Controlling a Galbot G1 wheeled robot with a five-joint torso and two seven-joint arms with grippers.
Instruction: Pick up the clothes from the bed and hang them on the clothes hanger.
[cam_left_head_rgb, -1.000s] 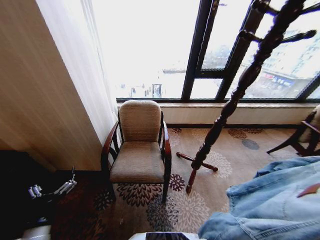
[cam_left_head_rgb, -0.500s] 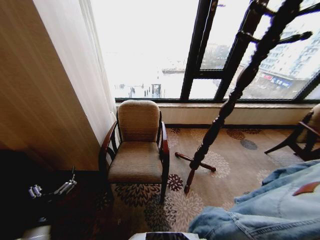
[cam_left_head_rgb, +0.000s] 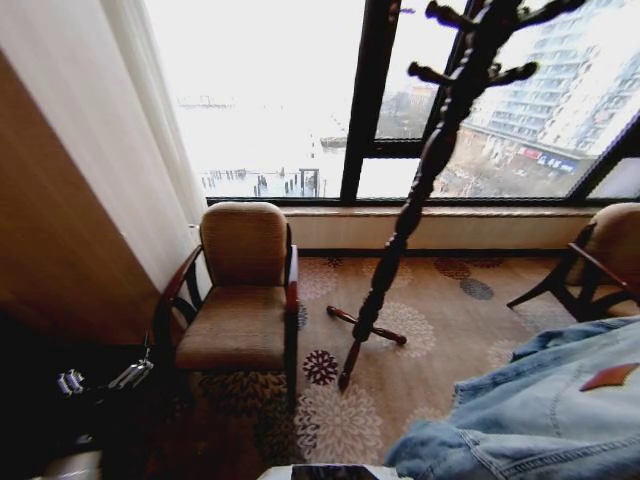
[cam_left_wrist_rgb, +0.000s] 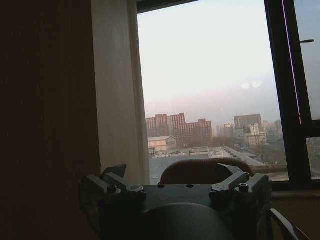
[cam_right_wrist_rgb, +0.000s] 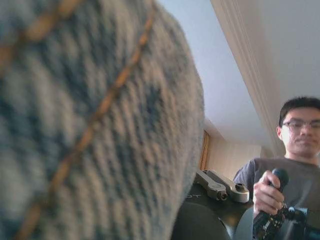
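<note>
Low at the robot's left, the left gripper (cam_left_wrist_rgb: 175, 192) hangs released, empty; the right gripper holds the denim jacket (cam_left_head_rgb: 540, 410).

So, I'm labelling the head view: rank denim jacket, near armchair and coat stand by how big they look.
1. Denim jacket, though nearness inflates it.
2. Coat stand and armchair: too alike to rank.

I am counting one denim jacket (cam_left_head_rgb: 545, 415), one dark wooden coat stand (cam_left_head_rgb: 405, 215) and two armchairs: one (cam_left_head_rgb: 240, 300) beside the curtain, another (cam_left_head_rgb: 595, 260) at the right edge. I am seeing one gripper (cam_left_wrist_rgb: 175, 187).
</note>
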